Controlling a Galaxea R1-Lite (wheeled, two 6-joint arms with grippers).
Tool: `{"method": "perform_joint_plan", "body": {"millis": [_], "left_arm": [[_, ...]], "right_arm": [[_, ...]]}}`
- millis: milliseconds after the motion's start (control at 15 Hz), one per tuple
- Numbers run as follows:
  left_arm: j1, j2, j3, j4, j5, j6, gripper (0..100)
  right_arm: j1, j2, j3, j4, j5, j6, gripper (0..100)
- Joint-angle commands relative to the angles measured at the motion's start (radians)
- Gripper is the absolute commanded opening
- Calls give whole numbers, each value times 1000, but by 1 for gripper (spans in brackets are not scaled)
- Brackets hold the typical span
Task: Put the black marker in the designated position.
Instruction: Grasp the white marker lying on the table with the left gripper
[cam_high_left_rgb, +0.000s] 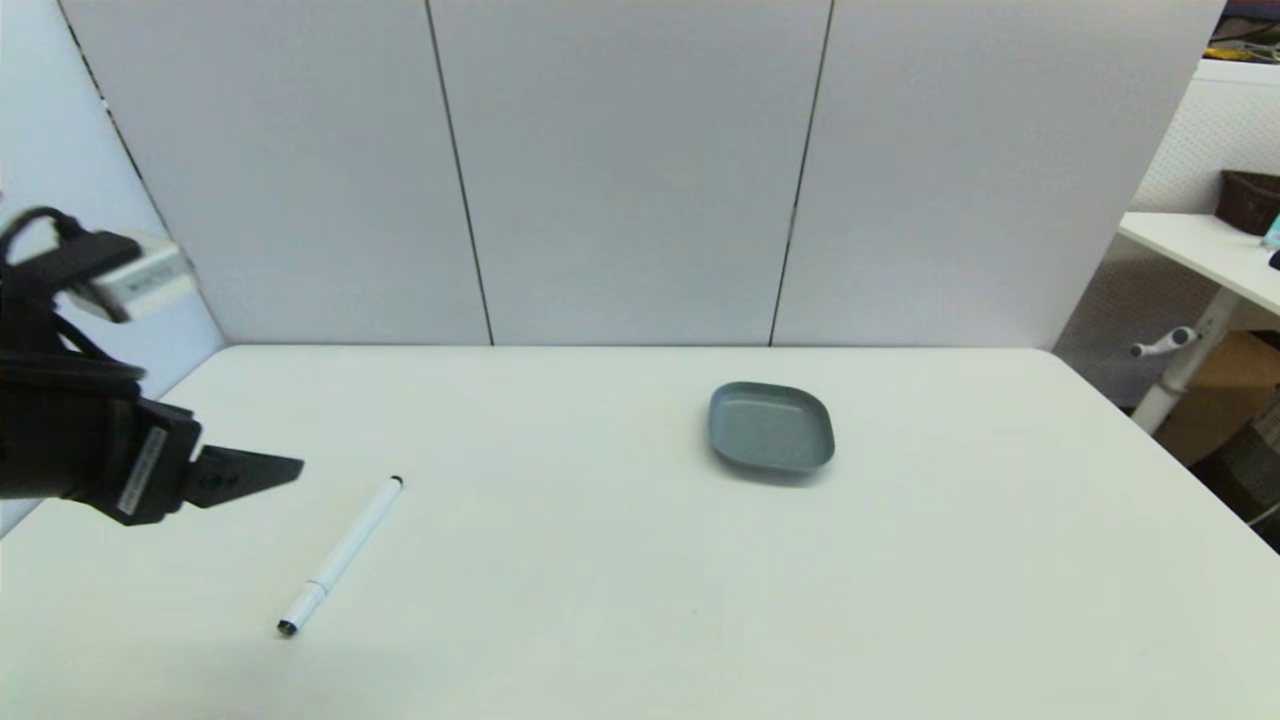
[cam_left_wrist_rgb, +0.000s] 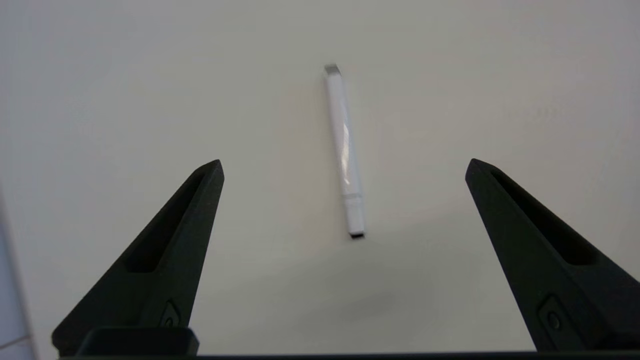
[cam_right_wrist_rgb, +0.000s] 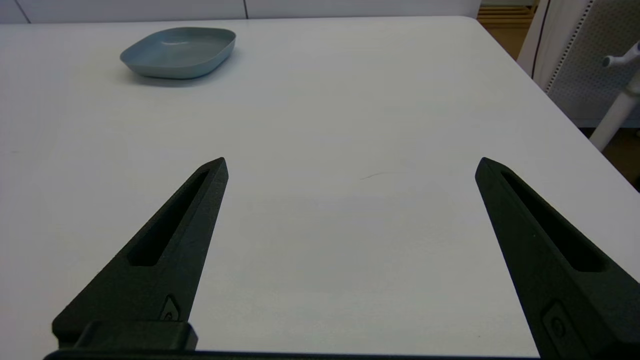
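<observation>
While most of the left arm is cut off by the left edge of the head view, its left hand (cam_high_left_rgb: 285, 468) hangs above the tabletop (cam_high_left_rgb: 640, 600) at mid-left, fingers spread wide and holding nothing. The black marker (cam_high_left_rgb: 341, 555) lies flat at the lower left, slanted, just beside that hand and untouched. The grey dish (cam_high_left_rgb: 771, 427) sits right of centre, well apart. The right hand (cam_right_wrist_rgb: 350, 167), absent from the head view, is open over bare tabletop.
</observation>
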Motion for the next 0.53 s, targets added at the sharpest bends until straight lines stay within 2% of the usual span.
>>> {"method": "perform_joint_plan", "body": {"millis": [67,533], "left_arm": [[-13,216,29,82,-14,-27,100],[-23,306,69,83,-9,-90,100]], "right_arm": [[1,2,0,-1,0,1,100],[1,2,0,-1,0,-1,100]]}}
